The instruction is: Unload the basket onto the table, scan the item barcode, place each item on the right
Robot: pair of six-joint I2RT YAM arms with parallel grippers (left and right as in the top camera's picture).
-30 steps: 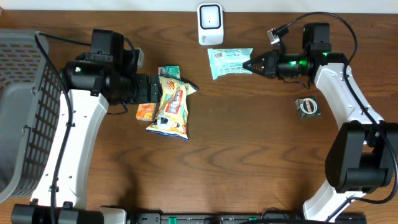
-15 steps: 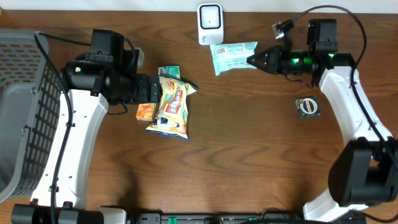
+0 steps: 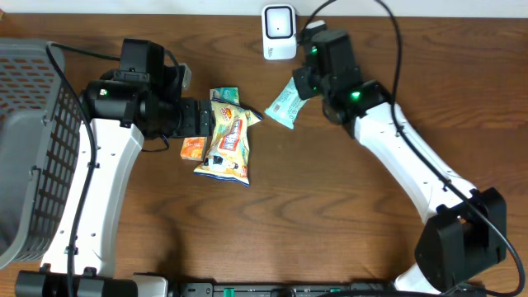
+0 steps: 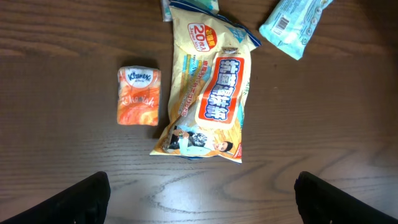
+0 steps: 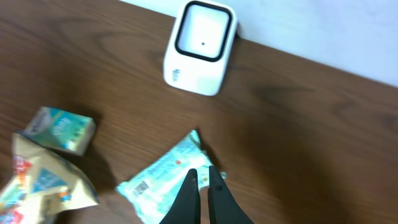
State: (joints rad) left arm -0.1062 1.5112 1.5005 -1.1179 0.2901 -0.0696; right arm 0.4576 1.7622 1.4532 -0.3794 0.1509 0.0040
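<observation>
One light, floppy teal packet hangs near the barcode scanner, its thin edge seam pinched in the right gripper; the left gripper gapes wide.

Dark wood-grain table, low sheen. Smooth white plastic scanner. Crinkly film teal packet. Glossy printed film yellow snack bag. Grey plastic mesh basket.

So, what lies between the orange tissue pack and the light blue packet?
The yellow snack bag lies between the tissue pack and the packet; the left wrist view shows it.
</observation>
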